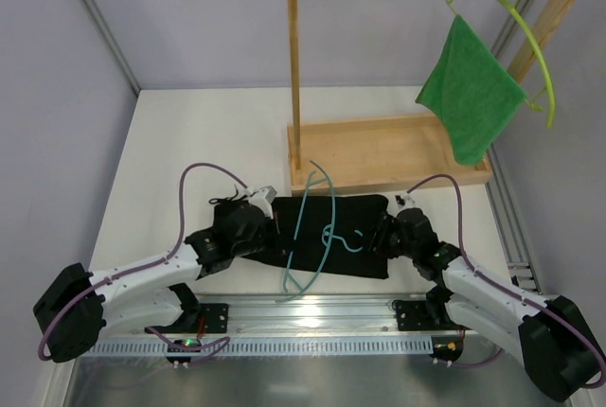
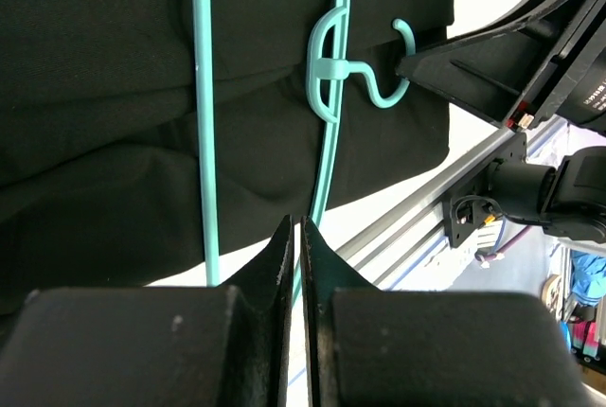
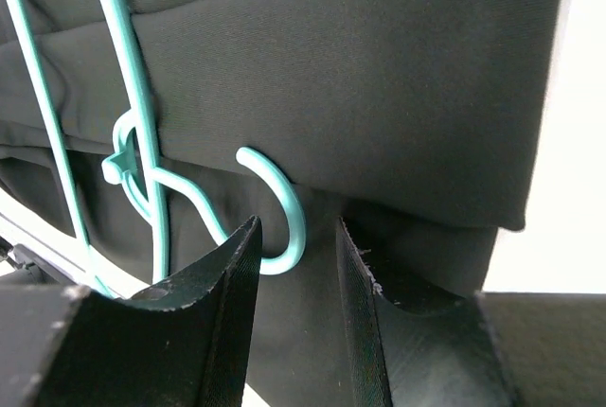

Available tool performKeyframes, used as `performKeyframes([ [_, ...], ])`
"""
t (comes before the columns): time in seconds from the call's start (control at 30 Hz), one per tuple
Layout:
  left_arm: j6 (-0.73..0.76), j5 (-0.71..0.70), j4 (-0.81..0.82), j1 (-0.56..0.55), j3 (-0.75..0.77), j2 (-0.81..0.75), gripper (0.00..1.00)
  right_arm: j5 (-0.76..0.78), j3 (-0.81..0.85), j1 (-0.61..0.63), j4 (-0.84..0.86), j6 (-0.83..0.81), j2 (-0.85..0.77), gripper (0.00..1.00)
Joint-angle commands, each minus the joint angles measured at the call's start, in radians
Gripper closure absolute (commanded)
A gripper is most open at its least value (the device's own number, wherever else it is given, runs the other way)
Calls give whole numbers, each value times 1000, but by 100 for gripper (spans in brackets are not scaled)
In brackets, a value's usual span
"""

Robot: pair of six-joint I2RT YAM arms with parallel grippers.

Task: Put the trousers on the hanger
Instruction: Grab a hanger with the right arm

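The right fingers [image 3: 227, 312] stand partly apart, one on each side of the hook [image 3: 294, 213] of the hanger [image 2: 333, 68]. The hook's curve sits in the gap with daylight on both sides, so it is bracketed but not gripped. The left fingers [image 2: 275, 270] are pressed together, with only a hairline slit between them. Their tips hover over the near edge of the trousers [image 3: 379, 76], between the hanger's straight bar and its curved arm. Nothing shows between them, and I cannot tell whether the tips touch the fabric.

The trousers lie folded into a flat black slab at the near edge of the bench [image 1: 189, 142], about midway along it. The teal hanger lies loose on top, running from the near edge towards the far one, with its hook pointing towards the right arm. No fabric passes over its bar yet.

The step in hand looks like taking hold of the hanger by its hook. The next move probably calls for the right fingers to close squarely on that thin curve without pinching cloth beneath. The frame would then need raising enough for the left side to part, catch the trousers and feed them through.
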Motion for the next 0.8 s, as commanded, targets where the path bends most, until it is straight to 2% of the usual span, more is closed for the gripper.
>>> performKeyframes([
  [0.0,12,18,78,-5,37,16,97,-29,-5,-2,107,-28,42,59],
  [0.07,15,18,84,-5,39,22,97,-35,0,-4,110,-34,42,61],
  [0.2,36,16,69,-5,65,40,89,-46,26,-2,55,-42,-11,75],
  [0.23,47,24,66,-5,69,48,82,-50,36,-4,42,-42,-51,84],
  [0.33,58,25,63,-5,82,54,71,-57,55,-2,-14,-28,-105,95],
  [0.47,88,56,90,-5,88,59,60,-83,93,1,-72,18,-189,96],
  [0.6,140,84,95,-5,121,68,47,-34,156,13,-185,93,-245,96],
  [0.77,159,130,135,-14,169,90,41,20,251,29,-316,177,-301,96],
])
